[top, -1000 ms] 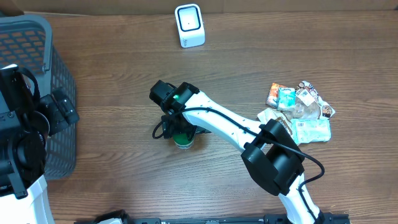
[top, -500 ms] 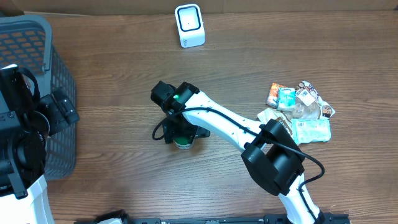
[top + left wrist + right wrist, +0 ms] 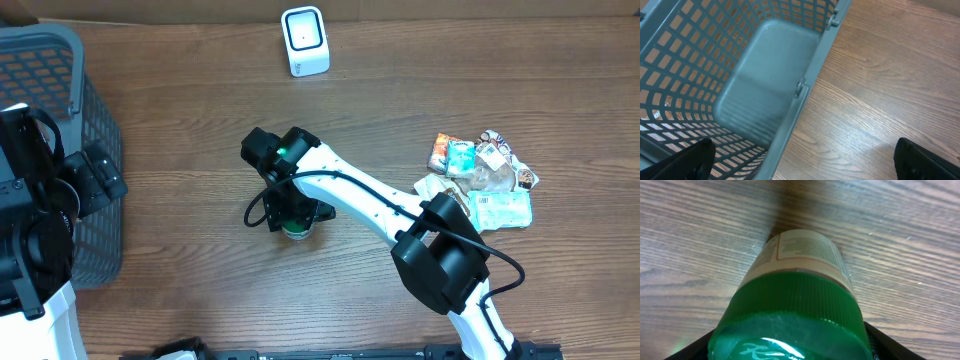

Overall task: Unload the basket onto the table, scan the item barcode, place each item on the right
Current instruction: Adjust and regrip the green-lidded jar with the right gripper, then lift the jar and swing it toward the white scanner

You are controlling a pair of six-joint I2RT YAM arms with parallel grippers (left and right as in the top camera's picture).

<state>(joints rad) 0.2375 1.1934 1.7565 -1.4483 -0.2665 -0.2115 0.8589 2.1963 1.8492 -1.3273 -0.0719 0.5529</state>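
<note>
Near the middle of the brown wooden table (image 3: 180, 120), a little jar (image 3: 294, 230) with a green lid and a tan label, standing up straight. Right over it, the right gripper (image 3: 292, 218), reaching down from above with one dark finger (image 3: 885, 342) on each side of the lid. Very close to the lid on both sides, but cannot tell whether squeezing it or only sitting beside it. Far off at the left edge, the left gripper (image 3: 810, 162), up over the rim of a grey basket (image 3: 765, 75), fingers wide apart and nothing between them. At the back of the table, a small white scanner (image 3: 304, 41), well apart from the jar. Over on the right, a pile of little packets (image 3: 482, 180), also well apart from the jar.
</note>
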